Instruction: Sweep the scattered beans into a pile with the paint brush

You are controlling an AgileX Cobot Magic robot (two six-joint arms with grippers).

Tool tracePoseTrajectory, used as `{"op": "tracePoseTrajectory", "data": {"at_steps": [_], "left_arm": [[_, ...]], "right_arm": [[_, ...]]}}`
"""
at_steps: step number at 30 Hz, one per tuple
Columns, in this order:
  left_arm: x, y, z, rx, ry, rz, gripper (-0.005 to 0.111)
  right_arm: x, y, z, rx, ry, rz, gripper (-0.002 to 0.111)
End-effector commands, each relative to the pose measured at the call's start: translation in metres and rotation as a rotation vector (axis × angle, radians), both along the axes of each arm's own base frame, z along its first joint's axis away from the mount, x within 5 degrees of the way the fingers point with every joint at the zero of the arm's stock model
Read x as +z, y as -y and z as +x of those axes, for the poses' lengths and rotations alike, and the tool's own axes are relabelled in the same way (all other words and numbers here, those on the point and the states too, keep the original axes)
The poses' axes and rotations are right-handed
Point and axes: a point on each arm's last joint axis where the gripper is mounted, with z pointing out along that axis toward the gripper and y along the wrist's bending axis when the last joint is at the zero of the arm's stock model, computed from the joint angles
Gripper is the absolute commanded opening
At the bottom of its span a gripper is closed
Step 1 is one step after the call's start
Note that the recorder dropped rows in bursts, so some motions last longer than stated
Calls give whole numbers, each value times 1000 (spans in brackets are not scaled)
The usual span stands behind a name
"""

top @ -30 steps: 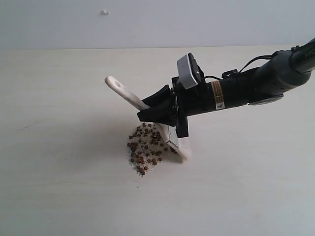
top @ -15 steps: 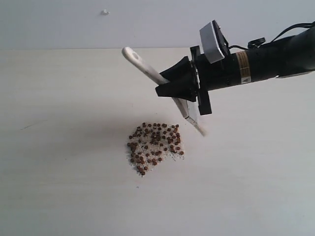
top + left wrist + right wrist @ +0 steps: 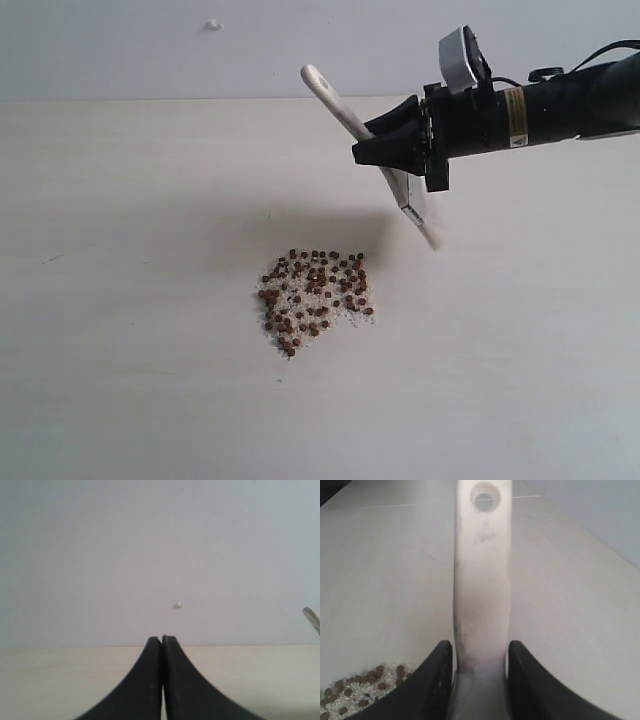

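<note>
Listing what you have in front of you, item by item.

Hands: two.
- Your right hand is clenched on the paint brush. One black finger sits on either side of it, where the wooden handle meets the metal ferrule. The right wrist view shows the same hold.
- Your left hand is clenched on nothing, its two black fingers pressed together along their inner edges. It sits over bare bench and points at the wall.

Paint brush: one.
- It is held tilted.
- The handle runs out past the right hand's fingertips and upward, ending in a single round hole.
- The ferrule and pale bristles slope down beneath the hand.
- The bristle tip is apart from the beans.
- The handle's end also shows at the edge of the left wrist view.

Beans: one patch.
- There are several dozen small reddish-brown beans, too many for you to count singly. They are mixed with fine whitish grains.
- They lie in one loose cluster on the bench, below the right hand and off to its fingertip side. They touch neither the hand nor the brush.
- A corner of the patch shows just beside one finger in the right wrist view.

Bench: one, pale and wood-toned.

Wall: one, behind the bench, bearing one small pale speck.
</note>
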Motion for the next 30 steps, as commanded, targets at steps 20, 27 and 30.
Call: {"op": "tracePoseTrajectory", "data": {"at_steps": [20, 27, 30], "left_arm": [[3, 0, -1, 1, 19, -7, 0], [3, 0, -1, 1, 19, -7, 0], [3, 0, -1, 1, 19, -7, 0]], "right_arm": [[32, 3, 31, -18, -91, -28, 0], [5, 1, 33, 1, -108, -38, 0], [-9, -5, 32, 17, -135, -41, 0]]}}
